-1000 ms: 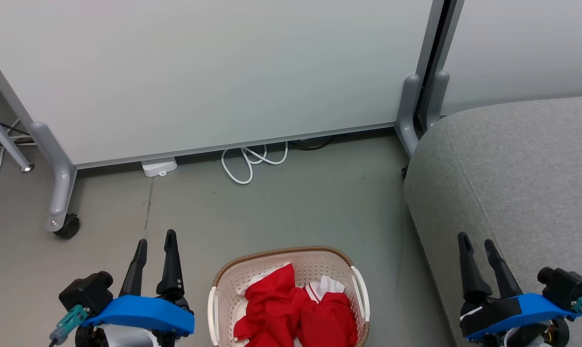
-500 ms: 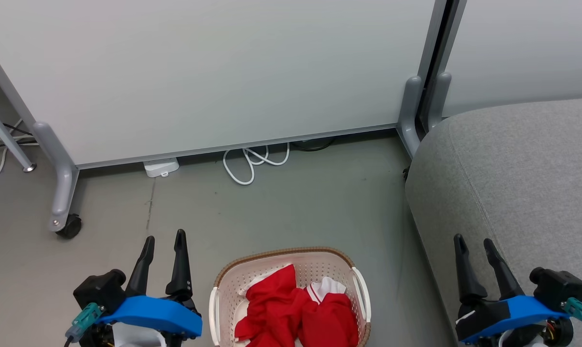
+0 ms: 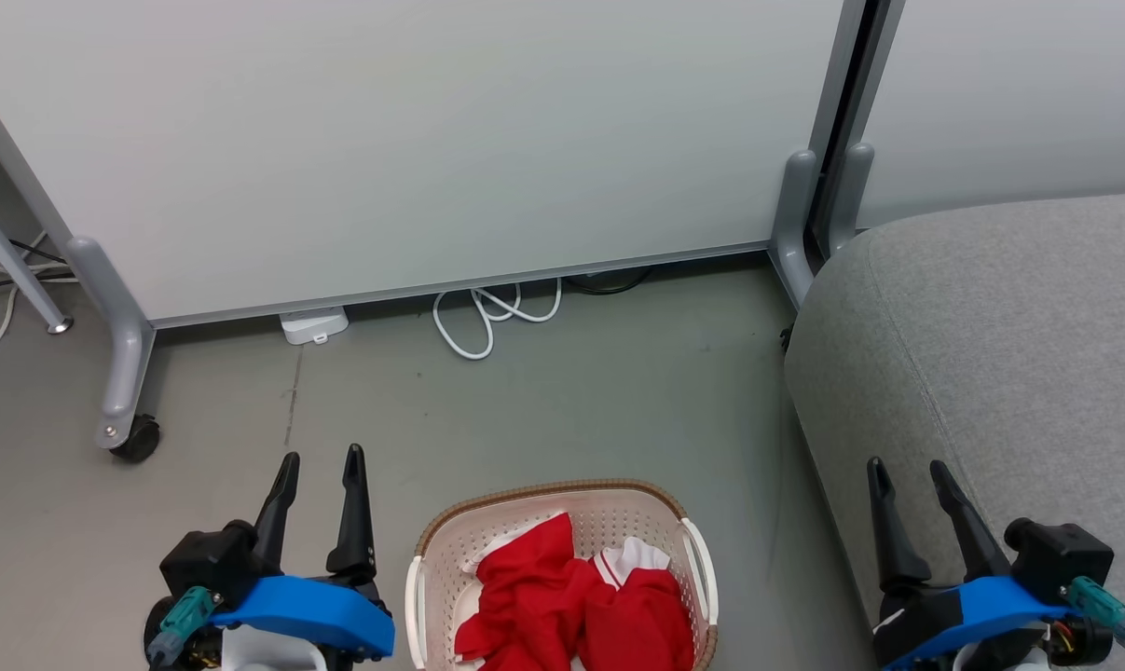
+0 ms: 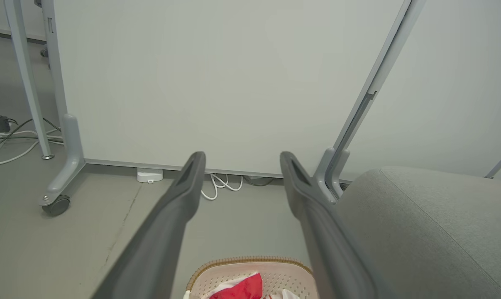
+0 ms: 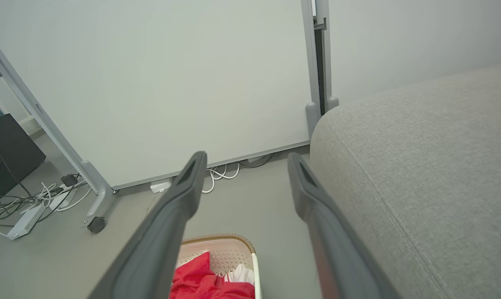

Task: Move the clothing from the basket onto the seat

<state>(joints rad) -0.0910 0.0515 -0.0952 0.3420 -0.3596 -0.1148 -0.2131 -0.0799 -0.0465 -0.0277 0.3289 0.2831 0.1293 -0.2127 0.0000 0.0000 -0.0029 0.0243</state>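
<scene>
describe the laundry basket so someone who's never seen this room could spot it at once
Find the big light grey seat on the right, then look left to the floor beside it. The basket stands there, low in the head view. It is the only cream perforated tub, with a brown woven-look rim and red-and-white clothing heaped inside.

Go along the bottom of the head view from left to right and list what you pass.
left gripper → basket with the clothing in it → right gripper
</scene>
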